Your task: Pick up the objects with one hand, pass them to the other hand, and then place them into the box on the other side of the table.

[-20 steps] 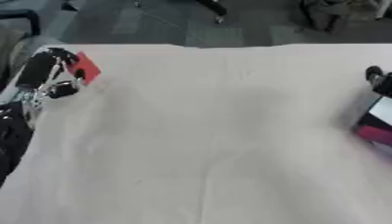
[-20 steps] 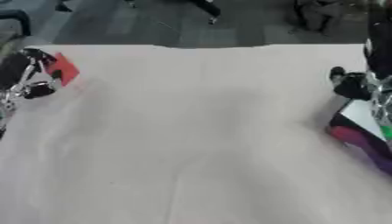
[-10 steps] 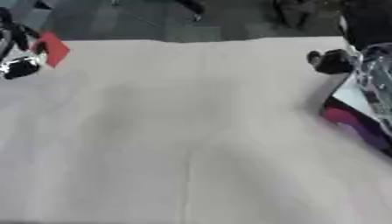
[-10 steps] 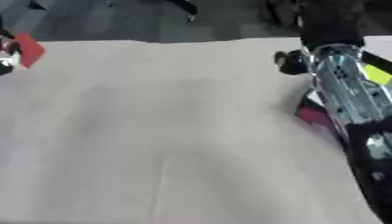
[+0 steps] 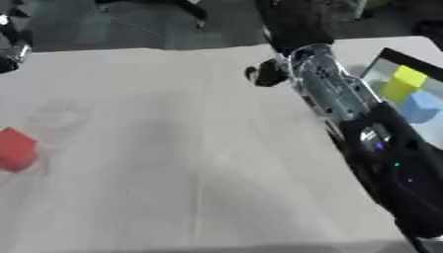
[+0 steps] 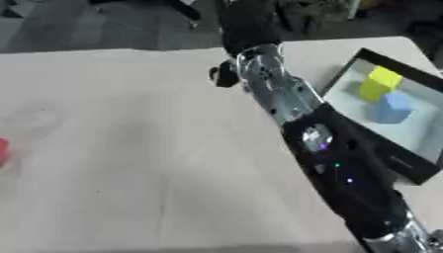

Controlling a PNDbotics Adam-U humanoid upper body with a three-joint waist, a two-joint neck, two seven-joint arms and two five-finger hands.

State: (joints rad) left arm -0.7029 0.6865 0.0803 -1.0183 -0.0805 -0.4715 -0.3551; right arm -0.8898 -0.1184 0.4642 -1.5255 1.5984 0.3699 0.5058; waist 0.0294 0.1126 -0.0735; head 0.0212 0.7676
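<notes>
A red block [image 5: 16,148] shows on the pale cloth at the far left, apart from both hands. Only a bit of my left hand [image 5: 10,47] is seen in the top left corner, well above the block. My right arm runs from the lower right up to the table's far edge. Its dark, blurred hand [image 6: 246,24] reaches past that edge, and nothing can be made out in it. The box [image 6: 407,163], black-rimmed with a pale floor, sits at the right and holds a yellow block [image 6: 377,84] and a blue block [image 6: 391,107].
The pale cloth [image 5: 173,163] covers the table from edge to edge. Dark floor with chair legs [image 5: 186,7] lies beyond the far edge. My right forearm [image 6: 337,168] lies between the cloth's middle and the box.
The camera has swung, shifting the whole picture. The red block, earlier at my left hand, now shows on the cloth away from it. My right arm has stretched up across the view.
</notes>
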